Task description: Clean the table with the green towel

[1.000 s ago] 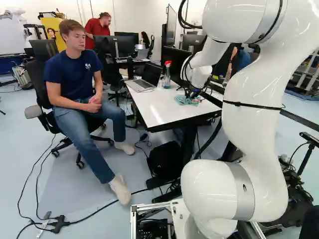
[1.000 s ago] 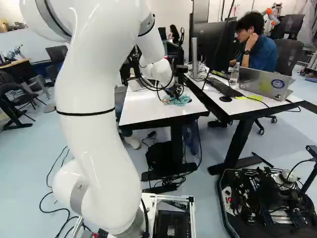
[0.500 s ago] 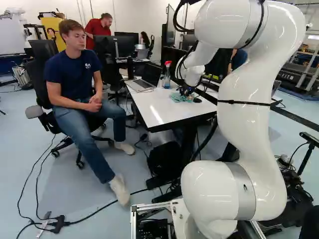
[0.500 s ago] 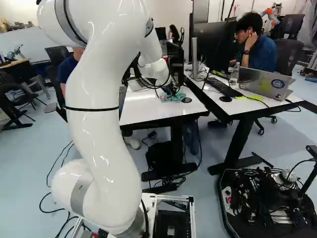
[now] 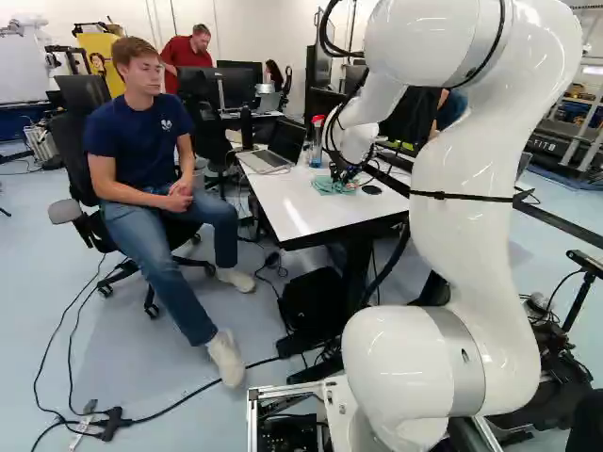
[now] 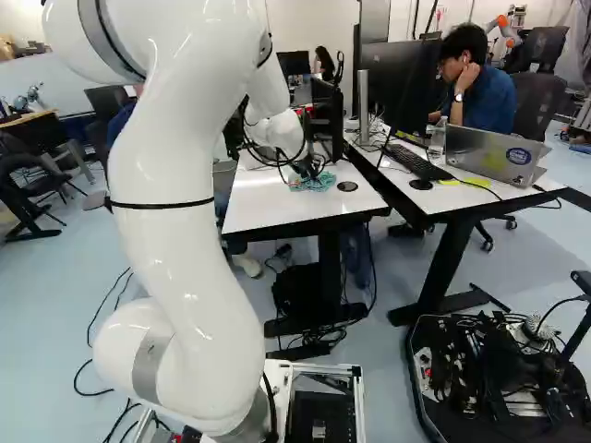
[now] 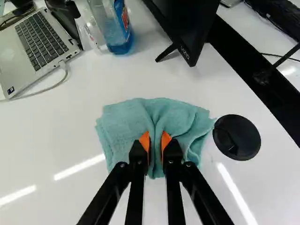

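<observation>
Far out over the white table (image 5: 287, 202), my gripper (image 5: 346, 175) points down at the green towel (image 5: 325, 186) in the left base view. The wrist view has the gripper (image 7: 155, 143) shut on a bunched fold of the towel (image 7: 123, 123), cloth pinched between its orange pads. The rest of the towel spreads flat on the tabletop to both sides of the fingers and ahead of them. Its underside is hidden.
A round black desk cover (image 7: 237, 137) lies right beside the towel. Ahead of the gripper stand a spray bottle (image 7: 120, 43), a laptop (image 7: 41, 40) and a monitor (image 7: 185, 26). Another desk (image 6: 443, 201) adjoins on the right.
My arm has swept the towel leftward over the table in both base views, and the black cover has come out from behind it. The base has stayed put.
</observation>
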### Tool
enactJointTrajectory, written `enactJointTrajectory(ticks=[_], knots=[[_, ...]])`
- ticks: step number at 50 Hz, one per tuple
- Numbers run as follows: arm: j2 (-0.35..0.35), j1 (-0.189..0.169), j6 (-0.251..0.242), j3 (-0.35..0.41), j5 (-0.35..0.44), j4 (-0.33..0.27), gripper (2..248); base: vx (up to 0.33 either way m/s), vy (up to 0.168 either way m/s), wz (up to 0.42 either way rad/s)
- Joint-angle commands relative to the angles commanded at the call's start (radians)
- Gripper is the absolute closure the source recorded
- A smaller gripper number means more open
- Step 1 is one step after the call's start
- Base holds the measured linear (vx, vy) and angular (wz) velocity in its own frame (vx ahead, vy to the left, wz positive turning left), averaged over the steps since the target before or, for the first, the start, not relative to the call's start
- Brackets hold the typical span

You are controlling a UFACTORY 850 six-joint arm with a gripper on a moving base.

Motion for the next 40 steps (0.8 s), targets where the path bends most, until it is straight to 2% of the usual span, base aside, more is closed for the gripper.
enactJointTrajectory(ticks=[21, 40], knots=[[0.074, -0.040, 0.000, 0.093, 0.000, 0.000, 202, 0.000, 0.000, 0.000], [0.098, -0.101, 0.000, 0.121, 0.000, 0.000, 202, 0.000, 0.000, 0.000]])
